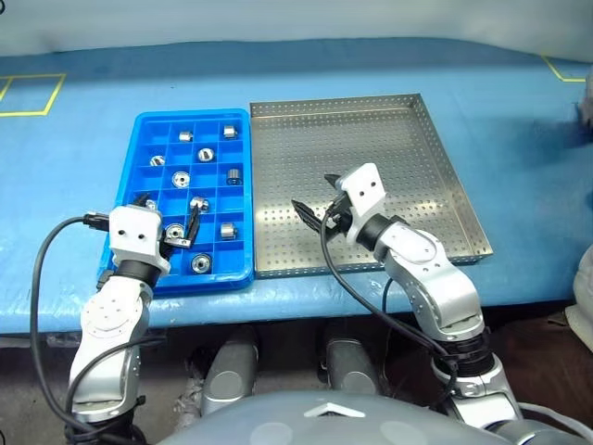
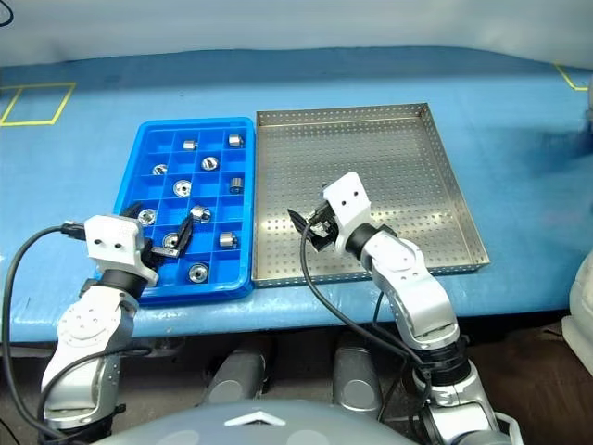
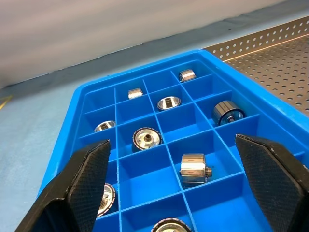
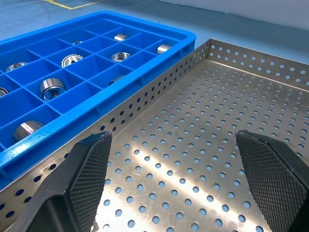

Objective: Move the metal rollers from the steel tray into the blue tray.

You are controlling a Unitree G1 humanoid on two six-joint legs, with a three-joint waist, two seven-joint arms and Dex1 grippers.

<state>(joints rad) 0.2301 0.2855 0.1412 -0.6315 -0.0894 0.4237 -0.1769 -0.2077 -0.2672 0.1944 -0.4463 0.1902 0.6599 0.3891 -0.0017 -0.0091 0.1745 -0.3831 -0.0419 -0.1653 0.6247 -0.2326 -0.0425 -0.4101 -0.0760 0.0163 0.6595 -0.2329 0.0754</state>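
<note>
Both end effectors empty, fingers apart: left end effector [image 1: 174,222] over blue tray [image 1: 132,167], right end effector [image 1: 317,197] over steel tray [image 1: 445,176]. Metal rollers [image 1: 182,179] all in blue tray; steel tray bare, task looks finished.

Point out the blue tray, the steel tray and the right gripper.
blue tray [image 1: 141,125]: left eye view, far-left rim corner.
steel tray [image 1: 371,139]: left eye view, bare perforated floor.
right gripper [image 1: 317,197]: left eye view, between fingertips.
</note>
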